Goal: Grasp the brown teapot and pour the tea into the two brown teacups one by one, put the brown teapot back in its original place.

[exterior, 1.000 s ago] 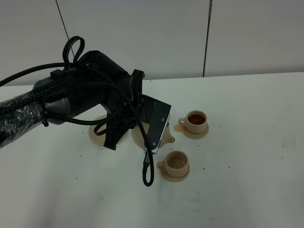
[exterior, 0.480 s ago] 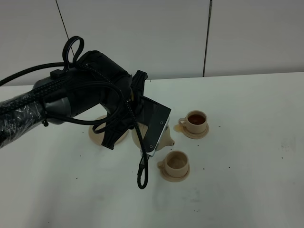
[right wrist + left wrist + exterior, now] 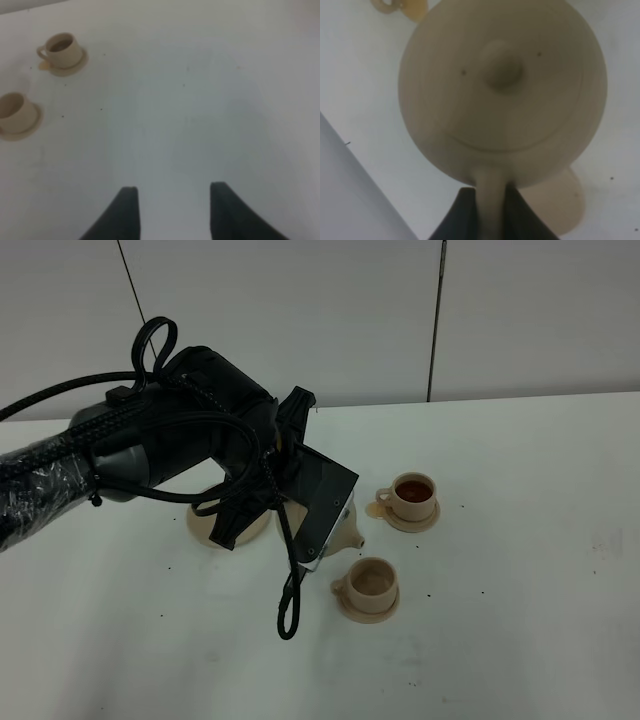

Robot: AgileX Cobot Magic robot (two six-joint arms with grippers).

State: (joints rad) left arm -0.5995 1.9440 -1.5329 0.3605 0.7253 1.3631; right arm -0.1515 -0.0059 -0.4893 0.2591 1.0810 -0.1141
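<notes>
White table (image 3: 540, 640), grey wall (image 3: 530, 310) behind.
Left gripper (image 3: 490, 197) clamps teapot (image 3: 505, 85) handle; right gripper (image 3: 172, 192) gapes empty over open table beside the cups (image 3: 60, 50) (image 3: 15, 112).

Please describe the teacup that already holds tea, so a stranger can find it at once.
On the white table, two beige teacups on saucers stand beside the black arm that holds the brown teapot. Take the farther one, nearer the wall. Dark tea shows inside it, while the nearer cup looks pale inside.

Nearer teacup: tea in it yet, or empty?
Looks empty: the nearer teacup shows a pale bare interior; the farther teacup holds dark tea.
</notes>
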